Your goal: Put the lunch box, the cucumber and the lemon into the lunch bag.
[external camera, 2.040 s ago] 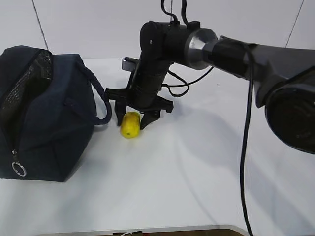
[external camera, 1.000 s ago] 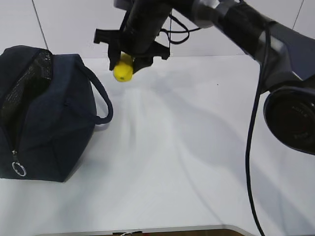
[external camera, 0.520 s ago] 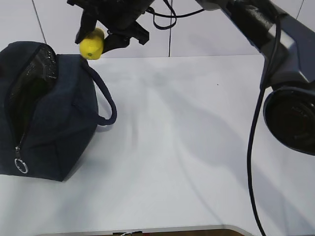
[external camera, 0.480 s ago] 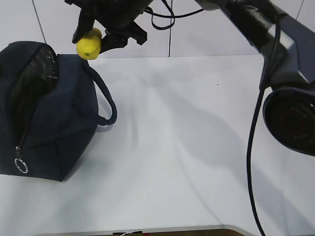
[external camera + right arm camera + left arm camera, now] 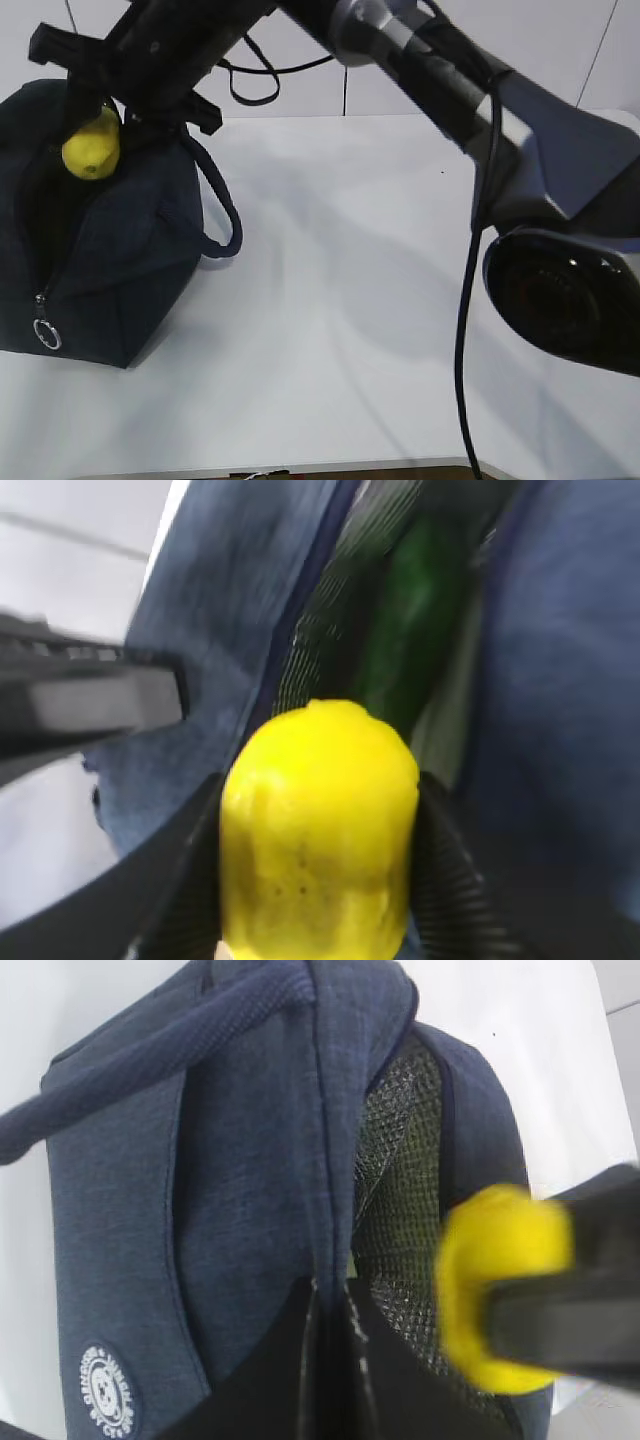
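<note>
One item hangs in the air: the lemon (image 5: pixel 318 830), pinched between the two dark fingers of the right hand (image 5: pixel 95 125), which closes on it from both sides. Close under it, the right wrist view shows the mesh-lined mouth of the lunch bag (image 5: pixel 110 250) gaping, and the cucumber (image 5: pixel 405 630) lying dark green inside. The lunch box is not visible in any view, so I cannot say where it is. In the left wrist view the bag's near loop handle (image 5: pixel 150 1055) lies across the top panel beside the opening, and the left hand's own fingers are too close and dark to tell whether they grip the zipper edge or merely rest there. From the exterior view the lemon sits just above the bag's upper front edge, with the bag standing on the white surface (image 5: pixel 380 300) behind. The opening looks narrow; if released too far toward the edge, the lemon could strike the stiff rim and roll off outside, or the fingers could snag the mesh.
</note>
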`<state>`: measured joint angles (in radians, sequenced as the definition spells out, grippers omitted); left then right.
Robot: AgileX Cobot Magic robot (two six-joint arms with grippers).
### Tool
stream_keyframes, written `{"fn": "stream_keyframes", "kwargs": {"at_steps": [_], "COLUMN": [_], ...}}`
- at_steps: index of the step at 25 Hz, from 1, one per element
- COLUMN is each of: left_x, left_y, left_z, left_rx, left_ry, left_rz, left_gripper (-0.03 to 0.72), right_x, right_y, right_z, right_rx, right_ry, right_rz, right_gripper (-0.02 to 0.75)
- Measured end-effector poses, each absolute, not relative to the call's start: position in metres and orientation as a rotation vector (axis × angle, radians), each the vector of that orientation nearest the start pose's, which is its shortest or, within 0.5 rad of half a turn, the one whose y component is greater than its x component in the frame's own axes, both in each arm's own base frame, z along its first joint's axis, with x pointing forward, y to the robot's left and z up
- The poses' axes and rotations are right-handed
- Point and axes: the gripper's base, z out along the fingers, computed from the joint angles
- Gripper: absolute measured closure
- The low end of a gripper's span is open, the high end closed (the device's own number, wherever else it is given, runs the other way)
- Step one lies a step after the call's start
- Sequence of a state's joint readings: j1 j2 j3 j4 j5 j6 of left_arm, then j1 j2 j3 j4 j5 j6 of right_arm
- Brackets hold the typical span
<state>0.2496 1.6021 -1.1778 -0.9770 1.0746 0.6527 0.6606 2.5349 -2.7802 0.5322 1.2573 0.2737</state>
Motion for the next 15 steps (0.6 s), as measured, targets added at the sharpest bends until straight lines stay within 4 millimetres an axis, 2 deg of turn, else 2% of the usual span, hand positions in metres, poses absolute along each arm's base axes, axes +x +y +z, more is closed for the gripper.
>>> {"fn": "stream_keyframes", "kwargs": {"at_steps": [5,11,15], "left_x": [0.323,0.323,0.323], "left_y": [0.012,0.012,0.012], "left_z": [0.287,0.287,0.287], "left_rx": [-0.011,-0.004,-0.001], "left_ry": [2.443,2.439,2.438], "left_rz": [-0.998,-1.000,-0.999], "left_gripper": [0.703,0.703,0.703], "right_x": [0.395,0.397,0.398], "right_y": [0.372,0.373,0.374], "right_z": [0.272,0.272,0.273], "right_rx": [-0.547,-0.590,-0.610], "right_ry": [2.602,2.556,2.536], "right_rz": [1.066,1.061,1.058], "right_gripper": [0.337,0.314,0.269]}}
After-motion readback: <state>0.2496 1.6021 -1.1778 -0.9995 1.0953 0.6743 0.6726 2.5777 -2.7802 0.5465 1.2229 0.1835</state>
